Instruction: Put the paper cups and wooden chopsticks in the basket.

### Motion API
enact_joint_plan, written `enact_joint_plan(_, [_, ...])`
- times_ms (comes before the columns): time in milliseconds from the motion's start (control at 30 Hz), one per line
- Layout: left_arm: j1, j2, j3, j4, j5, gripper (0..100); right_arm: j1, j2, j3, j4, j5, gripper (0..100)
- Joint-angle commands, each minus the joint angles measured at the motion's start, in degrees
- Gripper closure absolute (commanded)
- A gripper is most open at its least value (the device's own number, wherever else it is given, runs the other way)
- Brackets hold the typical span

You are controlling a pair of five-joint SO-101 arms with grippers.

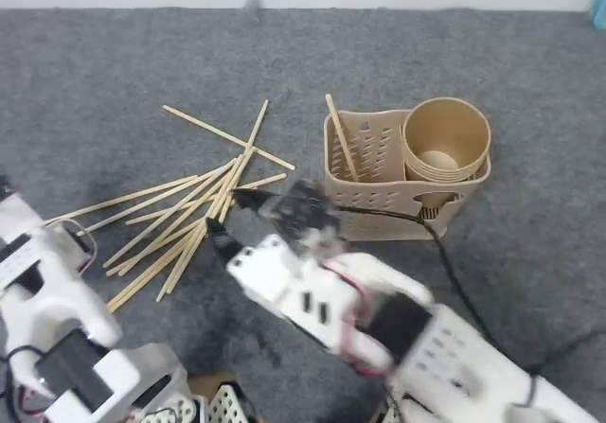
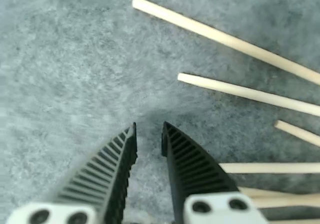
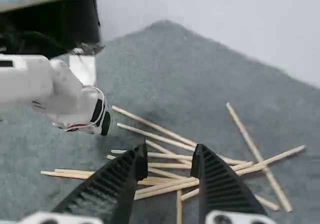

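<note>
Several wooden chopsticks (image 1: 180, 220) lie scattered on the grey carpet, left of the beige basket (image 1: 379, 191). Stacked paper cups (image 1: 445, 139) stand in the basket's right end, and one chopstick (image 1: 341, 137) leans in its left part. My right gripper (image 1: 227, 217) hangs open over the right edge of the pile, its jaws (image 3: 171, 154) empty above the chopsticks (image 3: 150, 135). My left gripper (image 2: 148, 129) is low over the carpet, slightly open and empty, with chopstick ends (image 2: 240, 91) just beside it.
The left arm's white body (image 1: 47, 290) sits at the near left corner and appears in the right wrist view (image 3: 60, 96). A black cable (image 1: 445, 253) runs past the basket's front. Bare carpet lies behind and left of the pile.
</note>
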Motion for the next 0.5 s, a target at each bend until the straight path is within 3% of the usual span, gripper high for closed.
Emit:
enact_joint_plan(0, [-1.76, -0.88, -2.33, 0.0, 3.08, 92, -0.22, 9.45, -2.37, -9.63, -7.74, 84.2])
enact_joint_plan(133, [-2.99, -0.88, -2.33, -0.97, 6.59, 92, 0.66, 20.09, -7.91, -13.93, -10.11, 84.2])
enact_joint_plan(467, [-3.16, -0.53, -2.33, -1.23, 6.86, 92, 8.84, 47.87, -28.84, -13.93, -20.48, 84.2])
